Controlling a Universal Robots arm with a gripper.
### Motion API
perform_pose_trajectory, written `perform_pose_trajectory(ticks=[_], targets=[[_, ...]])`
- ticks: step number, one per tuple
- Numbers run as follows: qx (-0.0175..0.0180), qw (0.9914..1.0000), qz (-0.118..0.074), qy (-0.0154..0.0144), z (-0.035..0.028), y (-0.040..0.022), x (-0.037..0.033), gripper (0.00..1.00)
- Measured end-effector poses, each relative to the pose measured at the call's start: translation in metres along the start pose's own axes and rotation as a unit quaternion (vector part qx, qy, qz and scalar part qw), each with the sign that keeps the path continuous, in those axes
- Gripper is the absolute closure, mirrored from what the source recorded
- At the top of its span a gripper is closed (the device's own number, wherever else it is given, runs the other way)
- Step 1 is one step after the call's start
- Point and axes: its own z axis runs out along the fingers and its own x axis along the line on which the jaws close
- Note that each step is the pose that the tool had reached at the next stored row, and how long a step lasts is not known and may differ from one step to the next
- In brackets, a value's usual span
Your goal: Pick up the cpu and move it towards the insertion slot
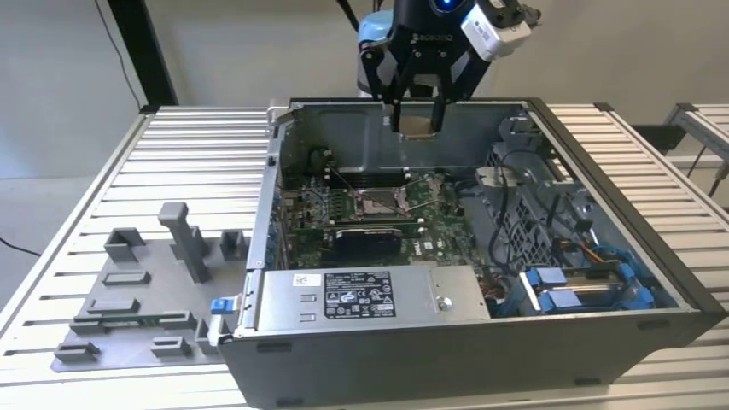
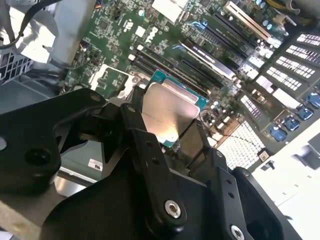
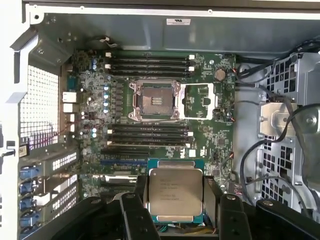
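The cpu [image 3: 175, 193], silvery top with a teal rim, hangs pinched in the gripper [image 1: 417, 125] above the open computer case [image 1: 603, 171], its lower edge in plain view between black fingers [image 3: 135, 215]. The insertion slot [image 3: 154, 100] lies bare on the green board, well apart.

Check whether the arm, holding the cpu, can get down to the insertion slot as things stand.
Probably yes. The tool holds the cpu above the open case, and the insertion slot lies uncovered on the board with nothing over it; the cables sit off to one side.
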Motion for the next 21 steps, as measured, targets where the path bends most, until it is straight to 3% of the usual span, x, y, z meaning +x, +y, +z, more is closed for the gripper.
perform_pose_trajectory(ticks=[9,21], targets=[[0.0,1.0,0.0,0.0,0.001,0.0244,-0.0011,1.0],[0.0,1.0,0.0,0.0,0.001,0.0256,-0.0012,1.0]])
